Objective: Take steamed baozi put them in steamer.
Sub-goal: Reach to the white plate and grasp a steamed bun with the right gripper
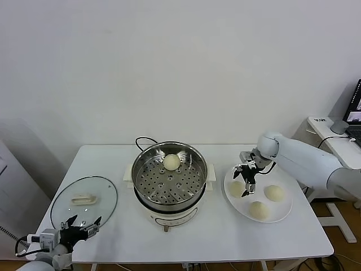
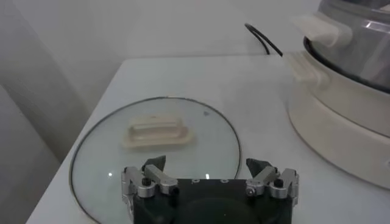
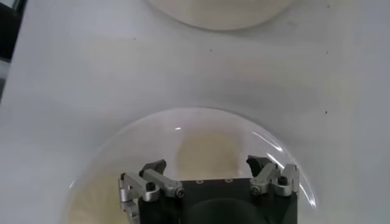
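Note:
The steamer (image 1: 169, 195) stands mid-table, and one steamed baozi (image 1: 171, 162) lies on its perforated floor at the back. Three more cream-white baozi sit on a white plate (image 1: 285, 212) to the right: one nearest the steamer (image 1: 234, 189), one far right (image 1: 274, 193), one at the front (image 1: 258, 209). My right gripper (image 1: 248, 180) hangs open just above the one nearest the steamer. In the right wrist view that bun (image 3: 204, 146) lies between and beyond the spread jaws of the gripper (image 3: 207, 163), untouched. My left gripper (image 1: 82, 226) is parked open at the front left.
A round glass lid (image 1: 84, 200) with a white handle (image 2: 155, 131) lies flat on the left of the table, under my left gripper (image 2: 207, 164). The steamer's white base (image 2: 347, 103) is close on that side. A black cord (image 1: 144, 141) runs behind the steamer. A side desk (image 1: 333, 127) stands far right.

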### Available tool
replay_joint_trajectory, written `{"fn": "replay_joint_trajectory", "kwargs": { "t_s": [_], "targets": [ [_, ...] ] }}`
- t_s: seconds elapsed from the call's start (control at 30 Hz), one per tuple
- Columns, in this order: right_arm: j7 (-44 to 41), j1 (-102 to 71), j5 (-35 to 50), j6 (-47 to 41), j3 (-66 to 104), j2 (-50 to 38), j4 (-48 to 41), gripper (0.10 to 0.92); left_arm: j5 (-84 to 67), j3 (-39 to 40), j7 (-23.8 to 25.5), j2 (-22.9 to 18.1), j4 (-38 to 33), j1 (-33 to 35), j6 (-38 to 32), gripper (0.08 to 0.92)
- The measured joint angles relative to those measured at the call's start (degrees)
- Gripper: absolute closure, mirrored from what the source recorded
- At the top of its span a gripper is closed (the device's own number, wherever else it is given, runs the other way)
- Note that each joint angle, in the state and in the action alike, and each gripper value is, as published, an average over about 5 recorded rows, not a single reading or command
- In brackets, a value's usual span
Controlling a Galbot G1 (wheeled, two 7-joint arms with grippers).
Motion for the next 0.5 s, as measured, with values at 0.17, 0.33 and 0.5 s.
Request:
{"fn": "replay_joint_trajectory", "kwargs": {
  "t_s": [0.17,0.33,0.5],
  "targets": [
    [0.7,-1.5,-1.0,-0.3,1.8,0.6,-1.4,0.333,0.0,0.0,0.0,0.0,0.0,0.1,0.0,0.177],
    [0.6,-2.3,-1.1,-0.6,2.9,0.7,-1.9,0.464,0.0,0.0,0.0,0.0,0.0,0.2,-0.1,0.177],
    [0.2,-2.3,-0.6,-0.7,3.1,0.4,-1.7,0.530,0.0,0.0,0.0,0.0,0.0,0.3,-0.1,0.177]
  ]
}}
